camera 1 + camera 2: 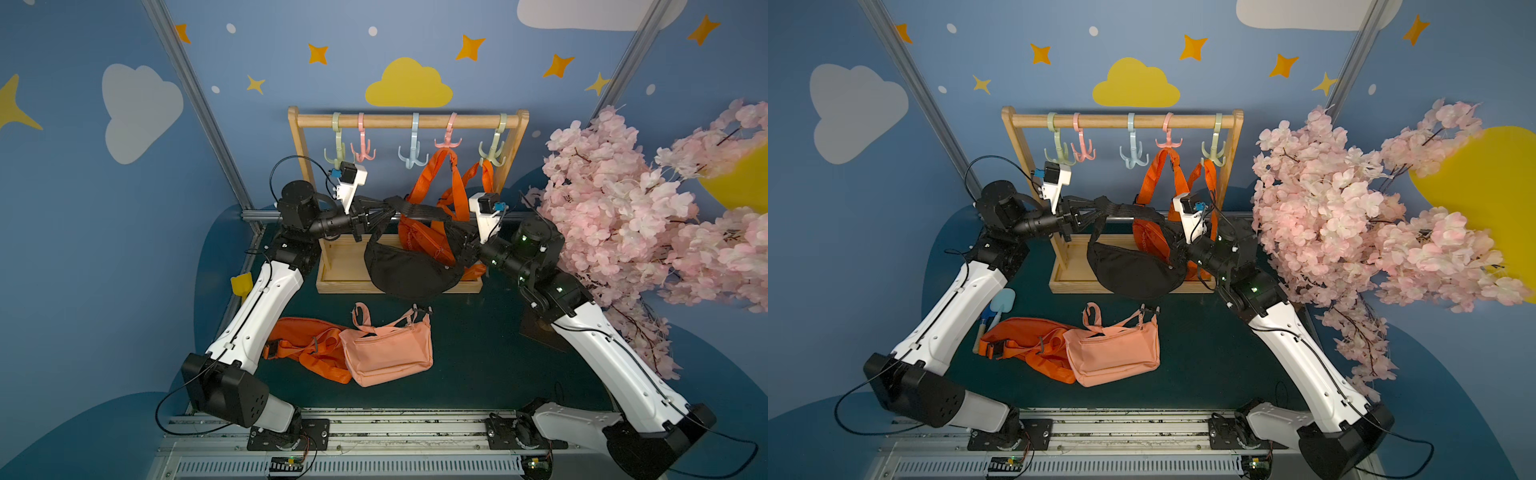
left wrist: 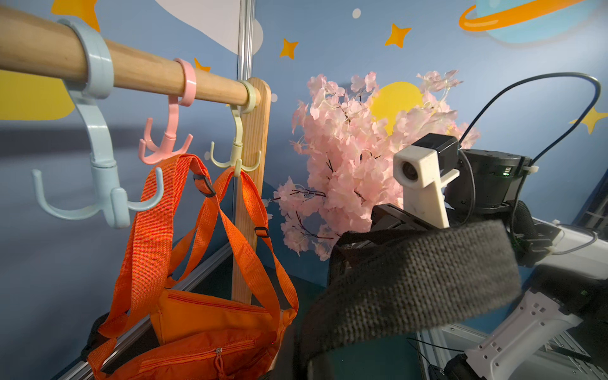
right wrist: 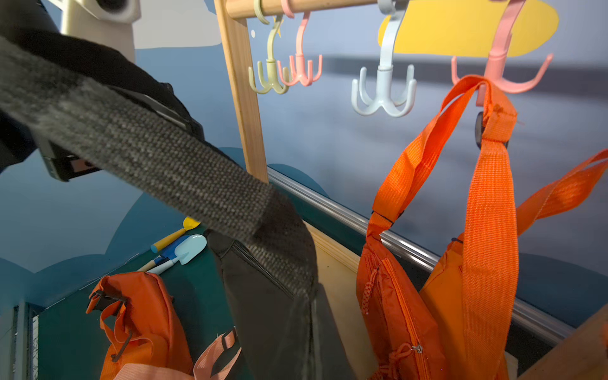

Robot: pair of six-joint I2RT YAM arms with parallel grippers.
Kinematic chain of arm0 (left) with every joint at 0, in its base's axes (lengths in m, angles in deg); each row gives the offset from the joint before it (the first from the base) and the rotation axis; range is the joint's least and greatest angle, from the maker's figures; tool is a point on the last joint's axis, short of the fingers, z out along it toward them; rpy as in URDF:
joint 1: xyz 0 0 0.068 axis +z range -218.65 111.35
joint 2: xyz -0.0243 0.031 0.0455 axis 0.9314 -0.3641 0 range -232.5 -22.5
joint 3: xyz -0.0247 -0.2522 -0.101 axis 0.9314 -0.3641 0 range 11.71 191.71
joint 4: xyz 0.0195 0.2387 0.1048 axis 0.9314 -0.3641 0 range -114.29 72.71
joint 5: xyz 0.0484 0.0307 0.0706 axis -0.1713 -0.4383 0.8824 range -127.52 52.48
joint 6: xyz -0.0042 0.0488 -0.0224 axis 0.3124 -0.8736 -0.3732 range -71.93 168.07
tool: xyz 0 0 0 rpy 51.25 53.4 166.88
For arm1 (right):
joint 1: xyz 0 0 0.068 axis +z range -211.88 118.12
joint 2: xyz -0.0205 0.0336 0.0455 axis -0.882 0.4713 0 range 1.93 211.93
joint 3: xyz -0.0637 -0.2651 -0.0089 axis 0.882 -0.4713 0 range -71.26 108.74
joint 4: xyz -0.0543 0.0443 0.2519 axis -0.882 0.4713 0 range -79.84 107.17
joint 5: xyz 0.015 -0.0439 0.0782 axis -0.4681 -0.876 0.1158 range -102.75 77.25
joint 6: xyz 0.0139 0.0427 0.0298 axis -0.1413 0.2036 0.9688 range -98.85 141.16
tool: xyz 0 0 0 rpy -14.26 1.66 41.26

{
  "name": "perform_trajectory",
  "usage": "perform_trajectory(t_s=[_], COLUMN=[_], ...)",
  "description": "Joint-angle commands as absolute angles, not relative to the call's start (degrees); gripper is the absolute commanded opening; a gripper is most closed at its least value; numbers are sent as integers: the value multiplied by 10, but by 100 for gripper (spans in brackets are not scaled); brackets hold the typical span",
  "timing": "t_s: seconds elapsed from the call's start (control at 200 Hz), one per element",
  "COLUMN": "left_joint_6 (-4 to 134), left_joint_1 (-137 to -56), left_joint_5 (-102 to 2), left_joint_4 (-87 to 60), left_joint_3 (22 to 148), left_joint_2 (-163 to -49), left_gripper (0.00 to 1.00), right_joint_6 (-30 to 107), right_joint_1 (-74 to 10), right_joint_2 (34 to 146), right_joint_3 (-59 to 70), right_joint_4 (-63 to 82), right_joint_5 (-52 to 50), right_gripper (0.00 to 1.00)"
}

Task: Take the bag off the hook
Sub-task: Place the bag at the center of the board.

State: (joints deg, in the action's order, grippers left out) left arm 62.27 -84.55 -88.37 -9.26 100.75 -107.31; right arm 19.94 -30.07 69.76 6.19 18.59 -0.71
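Black bag [image 1: 411, 270] mid-air below the hooks [image 1: 414, 141], strap [image 1: 415, 210] clenched in left jaws at 10 o'clock, right jaws closed, hidden behind bag at 3 o'clock, orange bags [image 1: 419, 241] behind partly covered

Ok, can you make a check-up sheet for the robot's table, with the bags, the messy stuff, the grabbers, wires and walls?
Surface: dark green table mat, with bags lying on it.
Job's things: black fabric waist bag hangs in the air, off every hook; bright orange nylon bag on the pink plastic hook; another orange strap on the pale green end hook.
Clutter: flat orange bag and peach-pink fabric bag on the mat; toy spades beside the left arm.
Grippers: left gripper shut on the black woven strap; right gripper shut at the black bag's end.
Cables: black cable loops above the left wrist, clear of bags.
Surroundings: wooden rack, pink blossom branch beside the right arm, blue starry walls.
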Motion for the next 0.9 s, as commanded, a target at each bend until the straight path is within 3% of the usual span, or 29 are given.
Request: perform_trajectory(t_s=[0.0,0.896], left_joint_6=[628,614], left_joint_1=[-851,-942], left_joint_5=[-898,-873], left_joint_4=[-77,-132], left_joint_3=[1026,952], left_joint_2=[-1057,-946], left_gripper=[4,4], right_joint_6=[172,109], right_joint_1=[-292,-252], right_joint_2=[678,529], right_joint_3=[64,29], right_joint_4=[197,346], right_joint_5=[-22,3], right_gripper=[0,0])
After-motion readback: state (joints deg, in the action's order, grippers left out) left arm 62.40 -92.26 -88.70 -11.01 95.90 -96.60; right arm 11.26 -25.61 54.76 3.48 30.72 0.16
